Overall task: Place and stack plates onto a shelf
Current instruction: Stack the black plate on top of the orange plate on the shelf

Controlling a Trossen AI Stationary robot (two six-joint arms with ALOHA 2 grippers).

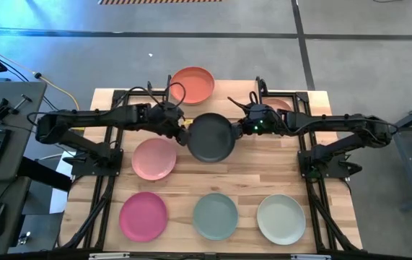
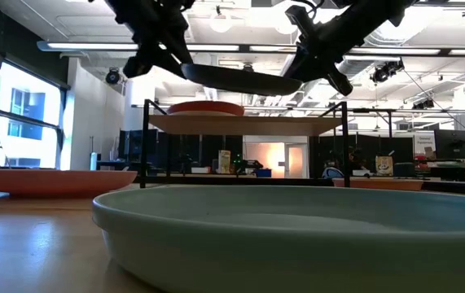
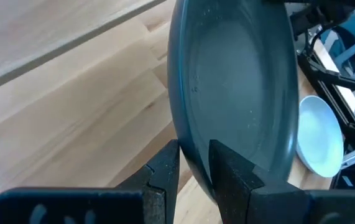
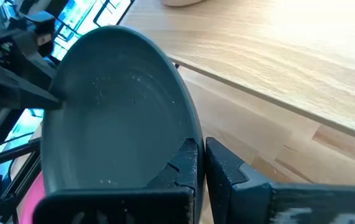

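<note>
One camera looks straight down on the whole worktop [image 1: 191, 173]. One sits low, looking across it. Two wrist cameras look closely at the charcoal plate [image 1: 211, 137], which all four see.

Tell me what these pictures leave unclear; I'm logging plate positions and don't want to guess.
- The plate behind the right end effector, high view: mostly covered by the arm, colour uncertain.
- The shelf board's right half, low view: too edge-on to see.
- The charcoal plate hides the shelf's front edge, high view.

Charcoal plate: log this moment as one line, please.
charcoal plate airborne | right gripper clamps rim, left gripper part open around opposite rim | shelf holds terracotta plate
</note>
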